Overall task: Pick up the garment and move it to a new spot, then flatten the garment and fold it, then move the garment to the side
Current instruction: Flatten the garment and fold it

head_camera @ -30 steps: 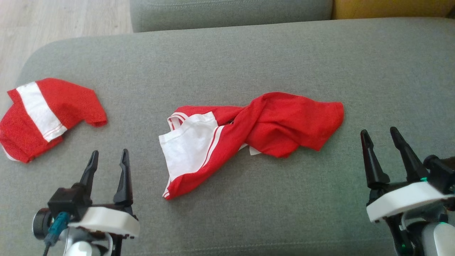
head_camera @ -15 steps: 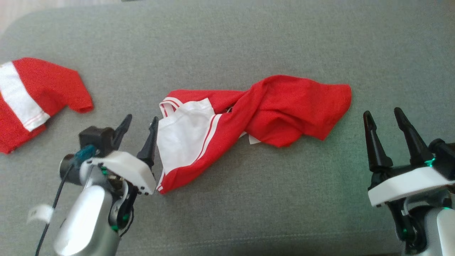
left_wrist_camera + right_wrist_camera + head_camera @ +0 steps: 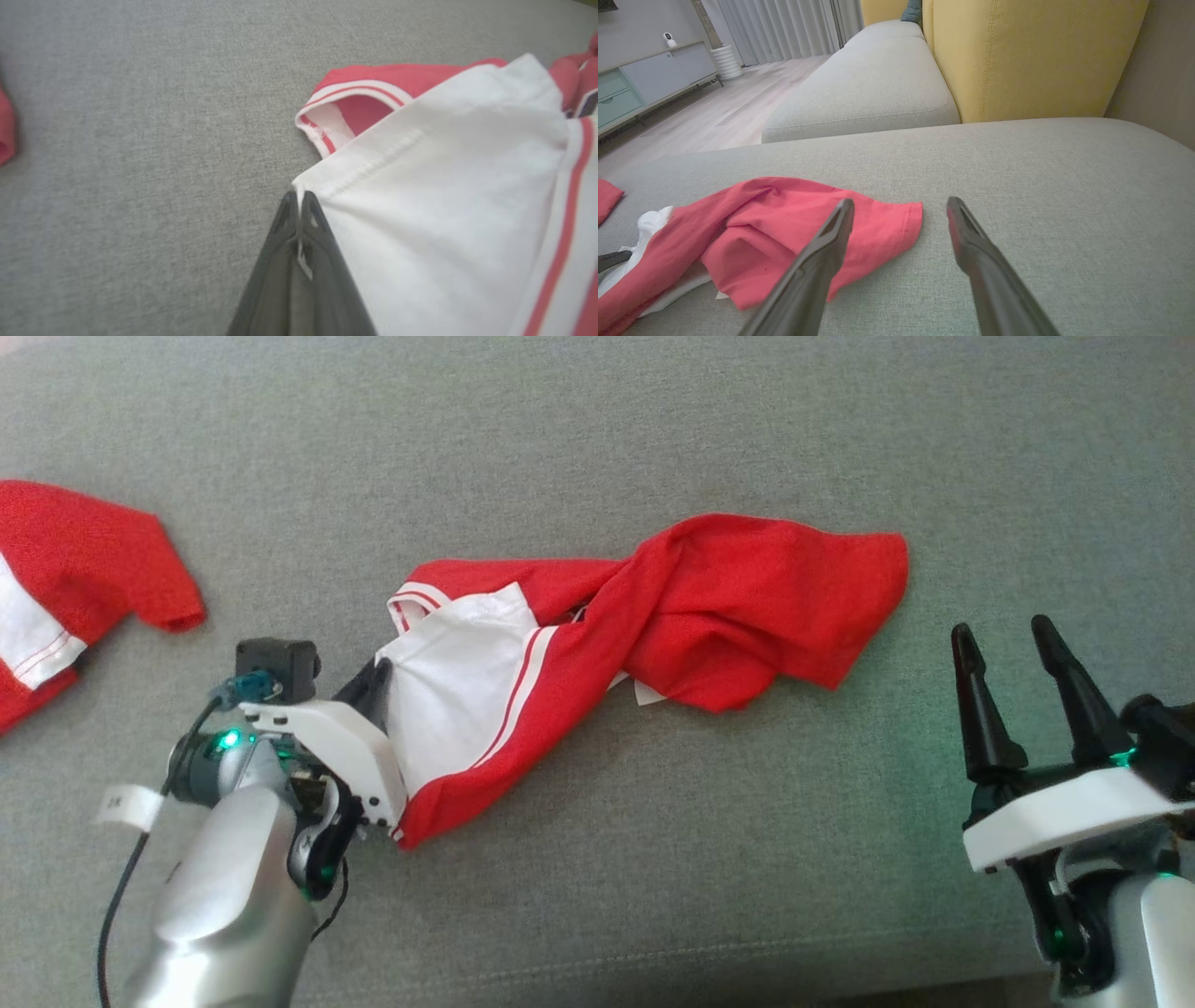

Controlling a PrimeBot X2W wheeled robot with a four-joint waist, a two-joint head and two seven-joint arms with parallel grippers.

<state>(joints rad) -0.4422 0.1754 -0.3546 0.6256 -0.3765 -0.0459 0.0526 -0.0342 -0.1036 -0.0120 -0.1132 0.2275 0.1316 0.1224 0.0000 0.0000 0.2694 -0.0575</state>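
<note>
The garment point(image 3: 709, 607) is a crumpled red and white shirt lying across the middle of the grey sofa cushion point(image 3: 653, 859). My left gripper point(image 3: 373, 677) sits at the shirt's left edge. In the left wrist view the left gripper point(image 3: 299, 200) is shut on a corner of the garment's white panel point(image 3: 444, 186). My right gripper point(image 3: 1001, 630) stands open to the right of the shirt, apart from it. In the right wrist view the right gripper point(image 3: 900, 203) has nothing between its fingers, and the garment's red end point(image 3: 784, 224) lies just left of them.
A second red and white garment point(image 3: 84, 560) lies at the cushion's far left. Beyond the cushion stand another grey seat point(image 3: 868, 88) and a yellow backrest point(image 3: 1031, 56). Wooden floor point(image 3: 714, 116) lies further left, with a low cabinet.
My left gripper has moved forward and right to the shirt's white edge and shut on it. The head camera has tipped down. The right arm has stayed put.
</note>
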